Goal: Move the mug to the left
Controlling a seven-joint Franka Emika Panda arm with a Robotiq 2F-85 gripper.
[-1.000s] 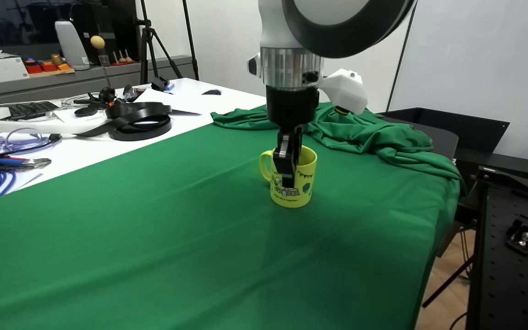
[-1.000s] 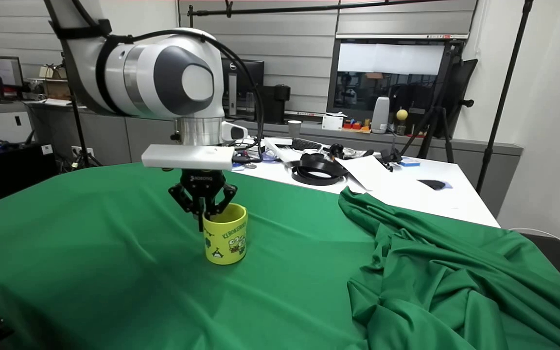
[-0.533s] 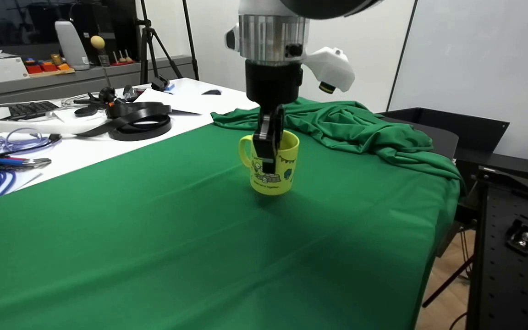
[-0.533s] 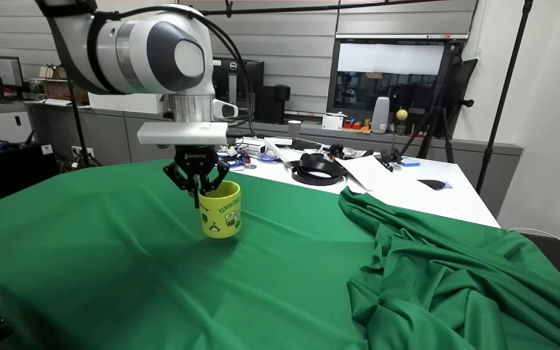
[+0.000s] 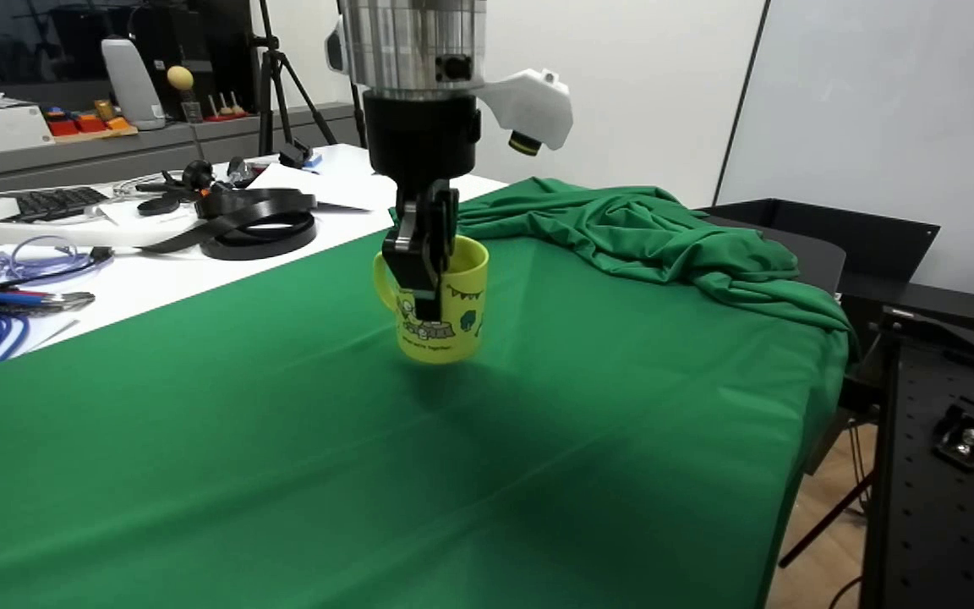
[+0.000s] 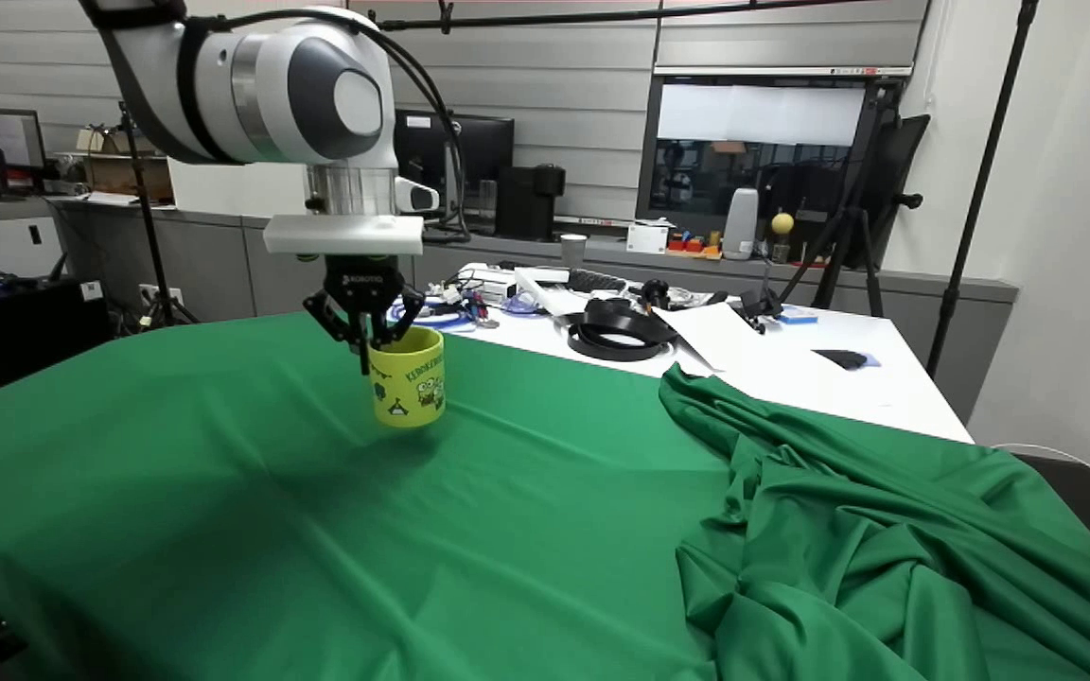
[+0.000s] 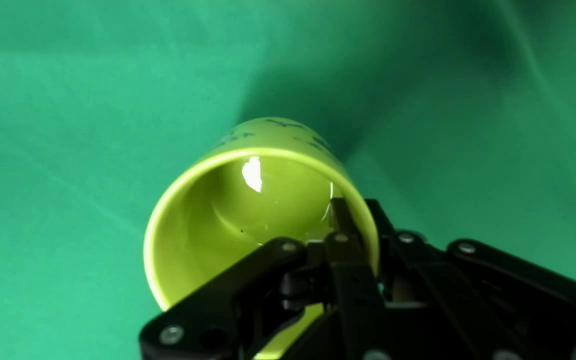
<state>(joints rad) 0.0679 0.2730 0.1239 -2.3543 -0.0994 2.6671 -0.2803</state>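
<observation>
Both exterior views showed one green cloth [image 6: 545,567], a white tabletop [image 6: 914,397] at its far side. One robot arm [image 6: 266,90] reached over it. Its gripper [image 7: 361,212] had hold of one yellow-green mug [image 6: 410,386], about upright just above the cloth, left of the bunched folds [image 6: 819,549] in an exterior view. One pale cup [image 6: 573,250] stood far off. The gripper's two fingers [image 7: 348,255], nearly together, pinched the mug's wall, one inside, one outside.
</observation>
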